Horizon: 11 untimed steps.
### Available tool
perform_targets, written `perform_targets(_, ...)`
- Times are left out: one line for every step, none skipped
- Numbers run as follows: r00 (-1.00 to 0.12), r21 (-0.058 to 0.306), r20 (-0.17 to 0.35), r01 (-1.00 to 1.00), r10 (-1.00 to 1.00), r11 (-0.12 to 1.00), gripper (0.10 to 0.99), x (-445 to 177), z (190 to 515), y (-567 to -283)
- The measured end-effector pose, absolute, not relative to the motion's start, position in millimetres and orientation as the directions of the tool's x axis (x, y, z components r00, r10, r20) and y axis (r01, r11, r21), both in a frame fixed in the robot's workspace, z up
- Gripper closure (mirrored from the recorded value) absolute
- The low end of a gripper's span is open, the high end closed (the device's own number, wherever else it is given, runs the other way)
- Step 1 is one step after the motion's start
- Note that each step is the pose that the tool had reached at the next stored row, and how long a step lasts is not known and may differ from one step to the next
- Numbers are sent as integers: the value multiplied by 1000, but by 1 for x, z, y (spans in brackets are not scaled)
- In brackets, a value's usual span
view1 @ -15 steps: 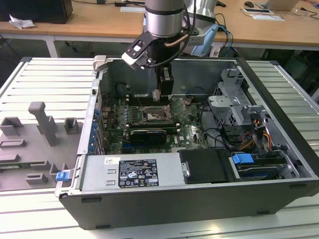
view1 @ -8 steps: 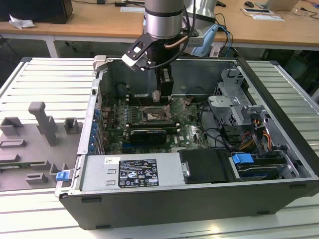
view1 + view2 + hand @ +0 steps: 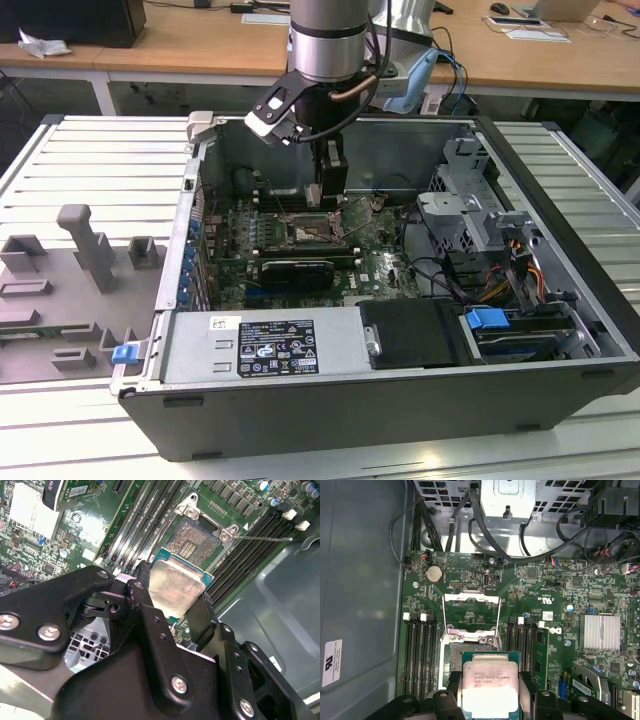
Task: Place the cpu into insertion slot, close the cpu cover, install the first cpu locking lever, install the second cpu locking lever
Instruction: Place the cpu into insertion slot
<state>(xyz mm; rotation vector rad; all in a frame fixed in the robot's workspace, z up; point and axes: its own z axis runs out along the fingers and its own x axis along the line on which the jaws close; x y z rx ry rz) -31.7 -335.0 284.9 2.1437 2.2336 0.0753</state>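
- Wooden desks (image 3: pixel 200 50) are seen at the back, and a grey slatted table (image 3: pixel 90 150) carries one open computer case (image 3: pixel 400 410) lying on its side.
- One green motherboard (image 3: pixel 545 580), one labelled silver box (image 3: pixel 270 345) and a bundle of black cables (image 3: pixel 470 520) are held inside the case.
- One cpu (image 3: pixel 177 587) is clamped between the two black fingers (image 3: pixel 142 582) of the single gripper (image 3: pixel 175 597), its pale metal face turned to both wrist views.
- One insertion slot (image 3: pixel 192 537) is left bare, and the cpu is held just beside it, not seated.
- One cpu cover (image 3: pixel 471 598) is swung open, away from the slot.
- One thin metal lever (image 3: pixel 265 538) is seen projecting from the slot's corner.
- Long black card slots (image 3: pixel 420 655) are ranged on both sides of the insertion slot.
- Part of the slot is hidden behind the cpu in the first wrist view, and the cpu's near edge is cut off there.
- Whether the cpu touches the slot's rim cannot be made out.
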Motion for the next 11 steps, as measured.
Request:
perform_targets(-41,66,1,997,999,41,549,-32,284,-335)
perform_targets(-41,66,2,997,999,41,549,-32,284,-335)
perform_targets(-41,66,1,997,999,41,549,-32,283,-335)
perform_targets(-41,66,1,997,999,41,549,-32,283,-335)
perform_targets(-41,66,1,997,999,41,549,-32,282,-335)
perform_targets(-41,66,1,997,999,41,549,-32,282,-335)
perform_targets(-41,66,1,997,999,41,549,-32,279,-335)
perform_targets(-41,66,1,997,999,41,549,-32,278,-334)
perform_targets(-41,66,1,997,999,41,549,-32,277,-334)
perform_targets(-41,66,1,997,999,41,549,-32,275,-334)
perform_targets(-41,66,1,997,999,41,549,-32,274,-334)
